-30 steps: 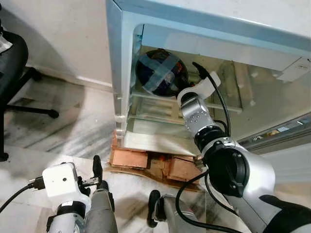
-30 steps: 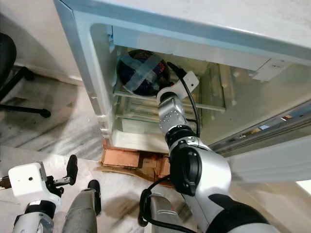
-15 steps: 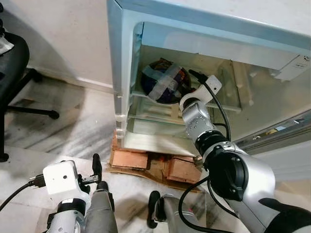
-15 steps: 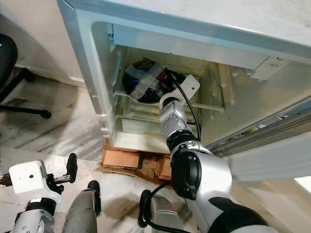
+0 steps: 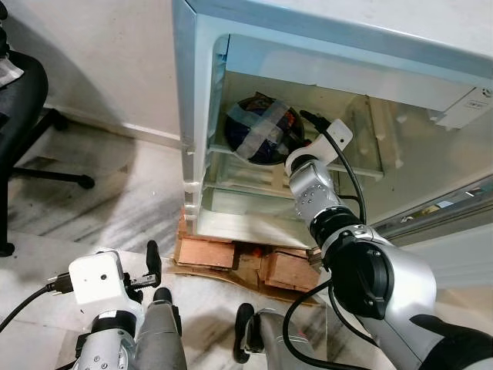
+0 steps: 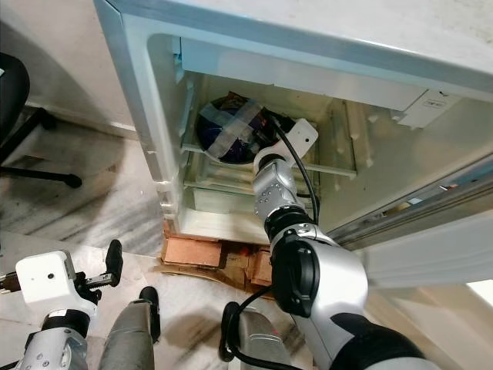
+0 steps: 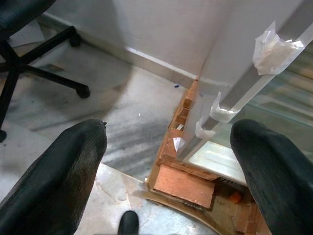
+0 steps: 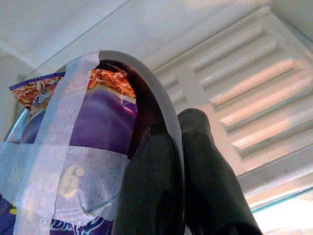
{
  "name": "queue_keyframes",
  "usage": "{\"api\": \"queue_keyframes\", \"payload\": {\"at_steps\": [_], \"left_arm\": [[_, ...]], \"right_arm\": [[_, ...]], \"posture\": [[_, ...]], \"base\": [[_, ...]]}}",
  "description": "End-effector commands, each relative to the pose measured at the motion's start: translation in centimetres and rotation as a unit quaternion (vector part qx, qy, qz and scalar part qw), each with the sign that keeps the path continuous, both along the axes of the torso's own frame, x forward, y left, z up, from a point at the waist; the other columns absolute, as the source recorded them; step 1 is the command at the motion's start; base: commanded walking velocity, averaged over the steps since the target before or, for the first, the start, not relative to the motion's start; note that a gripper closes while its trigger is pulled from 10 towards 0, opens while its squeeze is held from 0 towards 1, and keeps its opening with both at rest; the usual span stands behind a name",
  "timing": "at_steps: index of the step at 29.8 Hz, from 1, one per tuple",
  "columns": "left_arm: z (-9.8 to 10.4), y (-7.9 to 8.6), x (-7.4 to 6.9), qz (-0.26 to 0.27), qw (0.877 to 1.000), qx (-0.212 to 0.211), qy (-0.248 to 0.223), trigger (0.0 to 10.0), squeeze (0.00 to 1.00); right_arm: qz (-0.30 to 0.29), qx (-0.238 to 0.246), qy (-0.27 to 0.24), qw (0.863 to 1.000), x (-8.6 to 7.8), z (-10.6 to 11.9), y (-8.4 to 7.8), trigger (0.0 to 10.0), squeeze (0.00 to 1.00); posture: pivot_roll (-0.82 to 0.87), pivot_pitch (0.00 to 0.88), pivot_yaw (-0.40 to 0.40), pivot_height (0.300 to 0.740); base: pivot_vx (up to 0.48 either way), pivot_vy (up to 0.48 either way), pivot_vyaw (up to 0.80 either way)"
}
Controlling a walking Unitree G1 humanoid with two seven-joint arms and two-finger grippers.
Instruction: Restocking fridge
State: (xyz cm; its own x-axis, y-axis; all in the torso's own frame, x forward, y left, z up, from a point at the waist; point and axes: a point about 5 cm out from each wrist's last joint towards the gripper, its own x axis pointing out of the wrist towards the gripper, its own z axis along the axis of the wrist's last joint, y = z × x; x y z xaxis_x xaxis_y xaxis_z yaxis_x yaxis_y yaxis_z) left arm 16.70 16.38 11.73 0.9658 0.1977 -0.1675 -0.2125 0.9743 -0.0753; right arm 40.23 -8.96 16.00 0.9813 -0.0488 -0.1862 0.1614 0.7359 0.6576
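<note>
Right wrist view: two black fingers (image 8: 205, 166) pinched on the dark rim of a bowl (image 8: 146, 98), one finger inside, one outside. Inside the bowl, a purple and orange snack packet (image 8: 93, 127), strapped down with crossed strips of pale tape (image 8: 58, 147). Behind, ribbed white back wall of the fridge (image 8: 254, 98).

Left eye view: open fridge (image 5: 323, 38) seen from above, raised on bricks (image 5: 208, 250) over a marble floor (image 5: 115, 193). Right arm stretched into the cabinet, right gripper (image 5: 302, 139) closed on the bowl's rim. Bowl resting on or just above the upper glass shelf (image 5: 370, 166), toward the left wall; contact underneath hard to confirm. Black office chair (image 5: 23, 100) off to the left.

Left gripper (image 7: 171, 161) held well above the floor, fingers spread wide, holding nothing, idle.

Step in hand, by judgement: setting the bowl down on the shelf. Next move likely calls for confirming the bowl sits flat, then releasing the rim and drawing the arm straight back without snagging the cable or tipping the bowl.
</note>
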Motion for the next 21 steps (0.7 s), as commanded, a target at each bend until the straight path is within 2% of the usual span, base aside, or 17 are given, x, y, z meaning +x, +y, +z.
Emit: {"api": "queue_keyframes", "payload": {"at_steps": [1,2,3,8,9,10,11,12,20,21], "left_arm": [[-0.65,0.02,-0.36,0.004,1.0,-0.001,0.018,10.0,0.0],[-0.65,0.02,-0.36,0.004,1.0,-0.001,0.018,10.0,0.0],[-0.64,0.01,-0.32,0.004,1.0,-0.001,0.017,10.0,0.0],[-0.66,-0.02,-0.17,0.003,1.0,-0.001,0.016,10.0,0.0],[-0.67,-0.03,-0.13,0.002,1.0,-0.001,0.016,10.0,0.0],[-0.65,-0.05,-0.11,0.002,1.0,-0.002,0.015,10.0,0.0],[-0.65,-0.05,-0.11,0.002,1.0,-0.002,0.015,10.0,0.0],[-0.65,-0.07,-0.08,0.001,1.0,-0.002,0.014,10.0,0.0],[-0.66,-0.15,0.16,-0.001,1.0,-0.003,0.012,10.0,0.0],[-0.65,-0.14,0.25,-0.001,1.0,-0.003,0.011,10.0,0.0]], "right_arm": [[0.001,0.024,0.022,0.999,-0.43,-1.39,-0.16,10.0,0.0],[0.001,0.024,0.022,0.999,-0.43,-1.39,-0.16,10.0,0.0],[0.002,0.037,0.014,0.999,-0.38,-1.22,-0.15,10.0,1.0],[-0.009,0.036,0.027,0.999,-0.45,-1.48,-0.35,10.0,1.0],[-0.01,0.038,0.027,0.999,-0.47,-1.56,-0.45,10.0,0.81],[-0.013,0.044,0.025,0.999,-0.48,-1.59,-0.54,0.6,0.15],[-0.013,0.044,0.025,0.999,-0.48,-1.59,-0.54,0.6,0.15],[-0.015,0.048,0.025,0.998,-0.49,-1.63,-0.61,0.0,0.0],[-0.003,0.037,0.015,0.999,-0.35,-1.28,-0.57,0.0,0.0],[0.0,0.037,0.012,0.999,-0.32,-1.17,-0.47,10.0,0.0]], "posture": [[0.35,0.321,-0.186,0.74],[0.35,0.321,-0.186,0.74],[0.34,0.32,-0.187,0.74],[0.34,0.316,-0.186,0.74],[0.34,0.315,-0.186,0.74],[0.34,0.315,-0.186,0.74],[0.34,0.315,-0.186,0.74],[0.34,0.313,-0.186,0.74],[0.34,0.305,-0.185,0.74],[0.33,0.303,-0.185,0.74]], "base": [[0.0,0.0,0.0],[0.0,0.0,0.0],[0.0,0.0,0.0],[0.0,0.0,0.0],[0.0,0.0,0.0],[0.0,0.0,0.0],[0.0,0.0,0.0],[0.0,0.0,0.0],[0.0,0.0,0.0],[0.0,0.0,0.0]]}}
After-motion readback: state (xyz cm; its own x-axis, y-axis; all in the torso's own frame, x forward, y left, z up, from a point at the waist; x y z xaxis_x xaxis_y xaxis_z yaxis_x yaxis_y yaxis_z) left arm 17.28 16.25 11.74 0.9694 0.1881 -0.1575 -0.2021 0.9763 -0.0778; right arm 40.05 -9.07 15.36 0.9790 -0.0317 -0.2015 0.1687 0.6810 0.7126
